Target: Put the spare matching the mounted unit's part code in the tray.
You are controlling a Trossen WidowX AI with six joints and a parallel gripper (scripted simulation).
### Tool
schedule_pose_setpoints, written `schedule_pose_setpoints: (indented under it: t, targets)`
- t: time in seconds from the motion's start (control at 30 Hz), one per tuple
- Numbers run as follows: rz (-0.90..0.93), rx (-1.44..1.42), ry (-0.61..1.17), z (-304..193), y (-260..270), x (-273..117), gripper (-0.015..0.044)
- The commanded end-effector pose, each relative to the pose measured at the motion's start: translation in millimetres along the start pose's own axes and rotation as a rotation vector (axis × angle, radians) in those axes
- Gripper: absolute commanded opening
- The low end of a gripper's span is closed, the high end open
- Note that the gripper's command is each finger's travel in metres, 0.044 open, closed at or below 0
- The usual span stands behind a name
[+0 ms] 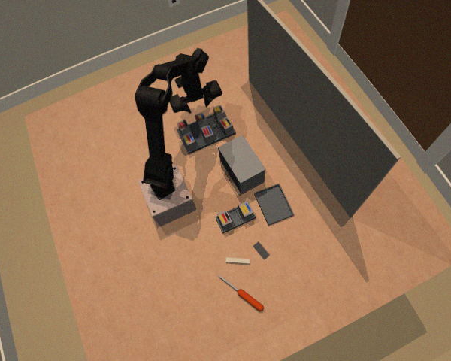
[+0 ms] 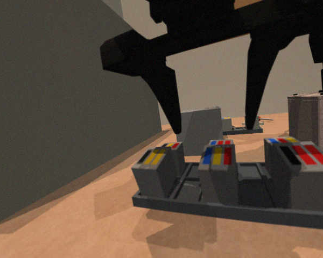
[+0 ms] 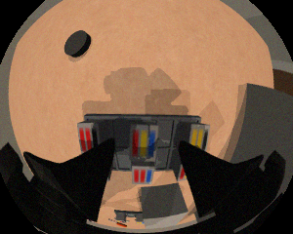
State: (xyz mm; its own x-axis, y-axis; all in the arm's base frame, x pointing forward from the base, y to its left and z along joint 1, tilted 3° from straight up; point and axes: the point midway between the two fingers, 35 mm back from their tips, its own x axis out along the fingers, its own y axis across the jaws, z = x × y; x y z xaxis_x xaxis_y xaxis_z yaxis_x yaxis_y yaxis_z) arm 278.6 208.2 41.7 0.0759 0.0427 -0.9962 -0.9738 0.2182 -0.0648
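My gripper (image 1: 198, 108) (image 2: 213, 130) (image 3: 148, 144) is open and empty, above the rack (image 1: 202, 147) (image 2: 183, 207) (image 3: 142, 116) of several spares. Between and below its fingertips, in the far row, stands the blue-yellow-red spare (image 1: 199, 116) (image 2: 217, 159) (image 3: 143, 134). The black-yellow-yellow spare (image 1: 217, 109) (image 2: 153, 166) (image 3: 199, 136) and black-red-red spare (image 1: 182, 124) (image 2: 309, 159) (image 3: 86, 134) flank it. The blue-red-red spare (image 1: 207, 131) (image 3: 143, 175) is in the near row. The mounted unit (image 1: 241, 155) (image 2: 200, 130) is a grey box; its back code is hidden. The tray (image 1: 274, 204) is empty.
A tall dark panel (image 1: 307, 101) (image 2: 44, 110) (image 3: 273, 136) stands along one side. A small holder (image 1: 237, 226) with two blocks sits beside the tray. A white strip (image 1: 237, 261), a dark plate (image 1: 261, 250) and a screwdriver (image 1: 250, 299) lie beyond. A black disc (image 3: 78, 44) shows in the wrist view.
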Motion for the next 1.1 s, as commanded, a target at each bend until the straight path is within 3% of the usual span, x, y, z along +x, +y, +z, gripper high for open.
schedule_pose_setpoints:
  t: [0.0, 1.07]
  targets:
    - [0.003, 0.002, 0.011, -2, 1, 10, 0.0300]
    - [0.003, 0.002, 0.012, -4, 2, 63, 0.0300]
